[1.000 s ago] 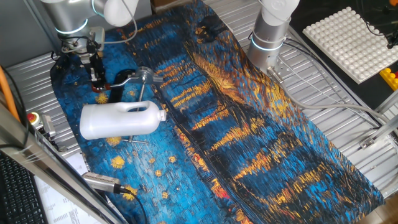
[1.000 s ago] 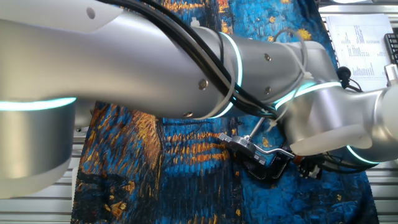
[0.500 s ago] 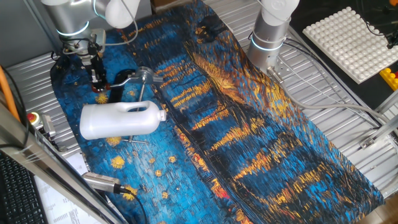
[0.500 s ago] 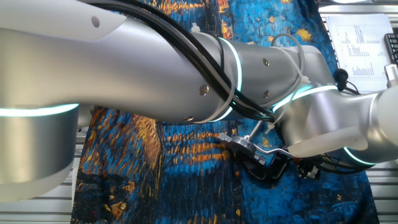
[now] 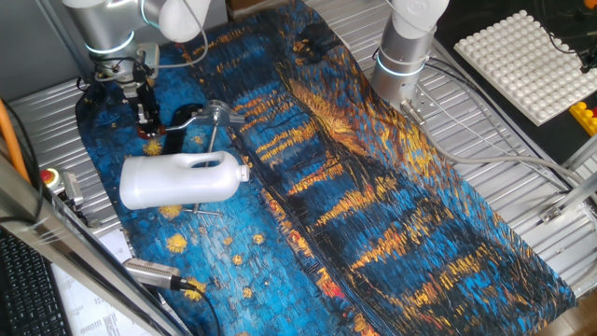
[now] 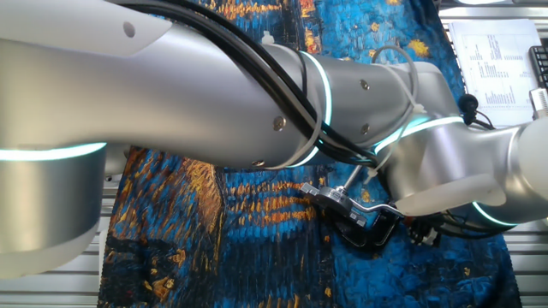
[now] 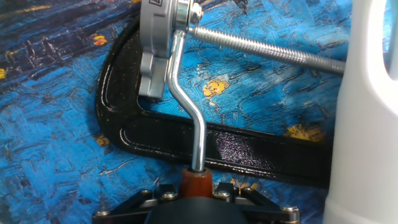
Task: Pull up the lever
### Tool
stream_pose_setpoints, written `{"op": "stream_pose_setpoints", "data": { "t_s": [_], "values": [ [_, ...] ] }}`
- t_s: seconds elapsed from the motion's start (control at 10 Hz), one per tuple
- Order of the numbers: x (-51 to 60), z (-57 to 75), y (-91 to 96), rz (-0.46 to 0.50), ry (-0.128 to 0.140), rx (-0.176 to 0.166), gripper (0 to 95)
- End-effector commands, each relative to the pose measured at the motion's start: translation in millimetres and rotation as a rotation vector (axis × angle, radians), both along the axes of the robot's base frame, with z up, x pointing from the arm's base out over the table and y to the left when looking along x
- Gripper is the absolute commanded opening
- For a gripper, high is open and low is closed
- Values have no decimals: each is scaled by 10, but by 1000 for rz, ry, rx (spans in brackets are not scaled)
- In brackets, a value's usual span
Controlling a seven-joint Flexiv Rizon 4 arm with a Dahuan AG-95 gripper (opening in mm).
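**Claw at the lever tip**

Claw [image 5: 145, 119] closed around the red-brown tip of the lever [image 7: 186, 109], straight ahead of the fingers. Rod bent, hinged to clamp [image 7: 158, 53] further ahead. White jug [image 5: 177, 180] just beside, on blue cloth [image 5: 392, 215].

Lever [image 7: 186, 106] runs from silver clamp head [image 7: 158, 46] down to red-brown tip [image 7: 196, 180] at gripper [image 7: 196, 202]. Black base [image 7: 249, 146] beneath. White jug [image 7: 367, 112] at right edge.
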State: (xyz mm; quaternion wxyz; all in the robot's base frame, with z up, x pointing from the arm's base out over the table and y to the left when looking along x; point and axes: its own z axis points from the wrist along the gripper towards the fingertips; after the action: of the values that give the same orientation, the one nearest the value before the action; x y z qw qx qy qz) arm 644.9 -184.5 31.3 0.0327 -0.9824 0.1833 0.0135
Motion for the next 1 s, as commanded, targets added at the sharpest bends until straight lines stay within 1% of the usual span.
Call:
{"op": "stream_pose_setpoints", "data": {
  "t_s": [0.1, 0.4, 0.8, 1.0],
  "values": [
    [-20, -10, -6, 4, -13, 2, 380],
    [-46, -23, -13, 0, -14, 2, 380],
    [-46, -22, -16, -3, -25, 6, 380],
    [-45, -15, -23, -5, -3, 12, 380]
  ]
}}
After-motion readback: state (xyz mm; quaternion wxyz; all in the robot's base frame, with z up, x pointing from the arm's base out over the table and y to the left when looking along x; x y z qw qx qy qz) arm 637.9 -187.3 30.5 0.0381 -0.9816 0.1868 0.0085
